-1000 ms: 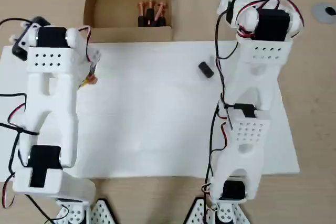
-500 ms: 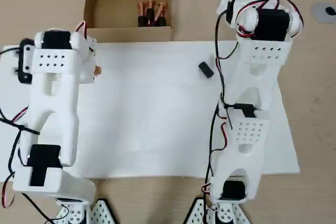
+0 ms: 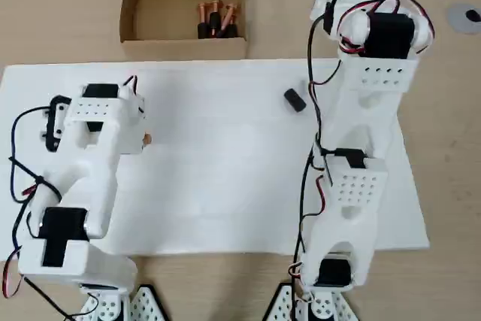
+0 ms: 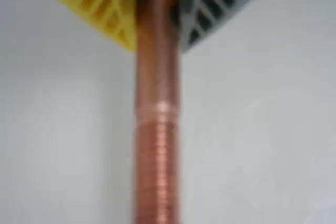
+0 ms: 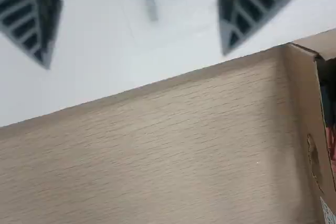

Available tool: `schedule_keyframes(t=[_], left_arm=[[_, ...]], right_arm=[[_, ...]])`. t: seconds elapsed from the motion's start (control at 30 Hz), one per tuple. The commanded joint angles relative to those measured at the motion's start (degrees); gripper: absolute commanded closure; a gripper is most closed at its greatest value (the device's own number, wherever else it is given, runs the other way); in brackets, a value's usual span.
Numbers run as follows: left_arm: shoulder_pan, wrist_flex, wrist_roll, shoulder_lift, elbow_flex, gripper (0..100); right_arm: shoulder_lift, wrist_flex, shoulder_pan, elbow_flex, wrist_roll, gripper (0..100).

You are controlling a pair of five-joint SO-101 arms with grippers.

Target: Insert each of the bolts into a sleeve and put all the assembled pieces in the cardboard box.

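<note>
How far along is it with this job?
Three assembled pieces lie in the cardboard box. The left claw grips a copper bolt. Left to do: fit it into the lone black sleeve on the white sheet, then box that piece. The right claw is open.

Bolt (image 4: 156, 140) blurred, tip cut off; head hidden inside the left pincer (image 4: 156, 40).

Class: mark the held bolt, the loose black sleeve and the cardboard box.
bolt (image 4: 156, 129): left wrist view, mid shank.
black sleeve (image 3: 294, 100): high view, its middle.
cardboard box (image 3: 184, 49): high view, near wall.
</note>
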State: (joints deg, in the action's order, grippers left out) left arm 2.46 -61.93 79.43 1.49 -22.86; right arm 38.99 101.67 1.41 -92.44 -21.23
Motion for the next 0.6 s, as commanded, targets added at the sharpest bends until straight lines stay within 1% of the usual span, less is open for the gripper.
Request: schedule_keyframes(t=[0.0,0.27,0.57], left_arm=[[0.4,2.0,-0.4,-0.5,-1.7,99],[0.4,8.2,-0.5,-0.5,-9.2,99],[-0.2,8.4,-0.5,-0.4,-10.3,99]], right_arm=[[-0.9,0.8,0.3,-2.9,-0.5,74.9],[-0.9,0.8,0.2,-2.9,-0.5,74.9],[-0.9,0.8,0.2,-2.9,-0.5,74.9]])
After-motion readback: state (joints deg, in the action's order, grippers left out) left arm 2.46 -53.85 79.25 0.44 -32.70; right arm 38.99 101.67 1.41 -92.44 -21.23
